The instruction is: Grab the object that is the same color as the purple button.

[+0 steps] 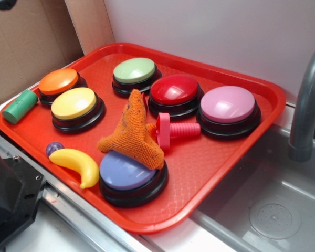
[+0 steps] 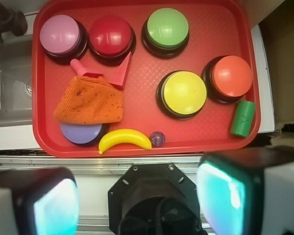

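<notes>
The dark-purple ball (image 2: pixel 158 138) is seen on the red tray (image 2: pixel 137 88) beside the toy banana (image 2: pixel 124 140); the claw (image 2: pixel 137 200) is held apart above, empty.

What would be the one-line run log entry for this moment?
target: purple ball on tray beside banana | purple button half under orange cloth | gripper: jaws open, above tray edge, no contact

Red plastic tray (image 2: pixel 142 100), centre frame: tiny glossy purple ball (image 2: pixel 157 139) just right of yellow toy banana (image 2: pixel 124 140), lower edge.
</notes>
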Controlling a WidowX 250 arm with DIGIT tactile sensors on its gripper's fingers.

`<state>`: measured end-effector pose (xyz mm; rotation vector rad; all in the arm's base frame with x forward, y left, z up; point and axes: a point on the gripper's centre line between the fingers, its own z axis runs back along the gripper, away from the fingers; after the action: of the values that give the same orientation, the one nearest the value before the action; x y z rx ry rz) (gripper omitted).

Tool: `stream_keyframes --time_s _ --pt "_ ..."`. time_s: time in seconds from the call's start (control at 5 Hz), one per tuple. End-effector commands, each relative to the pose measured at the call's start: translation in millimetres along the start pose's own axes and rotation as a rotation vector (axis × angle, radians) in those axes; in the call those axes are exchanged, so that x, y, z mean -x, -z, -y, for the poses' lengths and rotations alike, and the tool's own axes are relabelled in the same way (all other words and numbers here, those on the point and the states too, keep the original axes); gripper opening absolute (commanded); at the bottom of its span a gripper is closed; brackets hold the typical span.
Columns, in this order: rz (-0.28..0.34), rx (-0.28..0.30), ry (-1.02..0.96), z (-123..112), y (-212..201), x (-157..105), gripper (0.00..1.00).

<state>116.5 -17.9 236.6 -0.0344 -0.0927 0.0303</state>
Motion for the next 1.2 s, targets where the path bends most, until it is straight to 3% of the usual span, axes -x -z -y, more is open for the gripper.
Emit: stream_keyframes --time_s 0.0,0.4,1.0 --pt "0.0 0.0 0.0 0 0 0 1.0" --pt "-0.069 0.005 -0.168 -21 51 9 1.0" --pt "-0.147 -0.067 -0.413 -45 139 8 1.0"
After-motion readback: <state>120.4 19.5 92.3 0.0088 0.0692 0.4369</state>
